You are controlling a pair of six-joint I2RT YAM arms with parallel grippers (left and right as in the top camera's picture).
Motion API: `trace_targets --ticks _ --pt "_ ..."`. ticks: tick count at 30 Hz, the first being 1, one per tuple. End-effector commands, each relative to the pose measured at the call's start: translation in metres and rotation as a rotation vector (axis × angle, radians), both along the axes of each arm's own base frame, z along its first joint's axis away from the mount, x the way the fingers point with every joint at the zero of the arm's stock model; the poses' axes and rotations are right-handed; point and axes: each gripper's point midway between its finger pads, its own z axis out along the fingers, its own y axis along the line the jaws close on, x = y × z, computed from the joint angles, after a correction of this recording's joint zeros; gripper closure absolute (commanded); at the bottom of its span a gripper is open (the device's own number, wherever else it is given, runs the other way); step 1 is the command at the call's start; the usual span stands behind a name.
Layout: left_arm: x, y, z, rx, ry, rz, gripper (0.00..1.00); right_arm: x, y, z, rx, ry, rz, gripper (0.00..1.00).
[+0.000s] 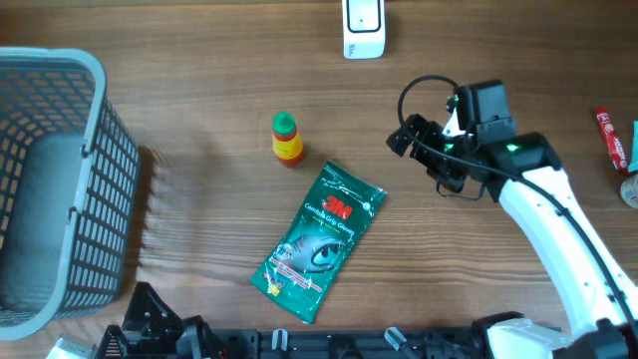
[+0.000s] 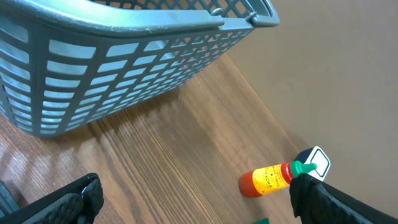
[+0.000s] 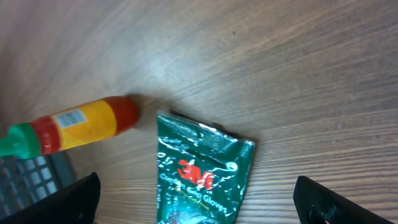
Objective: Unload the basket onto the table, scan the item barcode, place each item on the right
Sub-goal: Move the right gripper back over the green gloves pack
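Green glove packet (image 1: 321, 242), flat and face up on the wooden surface (image 1: 199, 60) near the middle of the overhead view, lying at a slant with its top toward the upper right. A small yellow bottle (image 1: 286, 139) with a red shoulder and green cap rests just above and left of it, close but not touching. I cannot tell from the task which of the two is meant to be scanned. The white scanner (image 1: 364, 28) sits at the far edge, well apart from both. My right claw (image 1: 424, 158) hovers to the right of the packet's top, jaws spread wide and empty; its wrist view looks down on the packet top and the bottle. My left claw (image 2: 193, 208) is also wide open and empty, raised at the near edge, looking past the grey mesh basket (image 2: 124, 74) toward the bottle. I judge the task barely begun: nothing is gripped, nothing has been brought to the scanner. Picking up and presenting the code are all left. No barcode is readable; a pale patch on the bottle label and a white strip on the packet are too blurred. The scanner is cut off at the top, and a teal item (image 1: 610, 140) is cropped at the right edge.
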Motion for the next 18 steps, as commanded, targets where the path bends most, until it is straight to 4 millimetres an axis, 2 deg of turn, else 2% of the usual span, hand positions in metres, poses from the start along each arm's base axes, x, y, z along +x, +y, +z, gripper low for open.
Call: trace_targets --ticks 1,5,12,14,18 --pt "0.0 0.0 0.001 0.002 -0.007 -0.004 0.0 -0.006 0.001 -0.023 -0.025 0.059 0.0 0.0" --pt "0.0 0.0 0.001 0.002 -0.007 -0.004 0.0 -0.014 0.03 -0.041 -0.02 0.095 0.049 0.0" --pt "0.0 0.0 0.001 0.002 -0.007 -0.004 0.0 -0.027 0.089 -0.034 0.003 0.019 0.195 0.0" --pt "0.0 0.0 0.001 0.002 -0.007 -0.004 0.0 -0.03 0.097 -0.039 -0.014 0.022 0.191 0.0" --pt "0.0 0.0 0.001 0.002 -0.007 -0.004 0.0 -0.037 0.107 -0.06 -0.02 0.111 0.131 0.0"
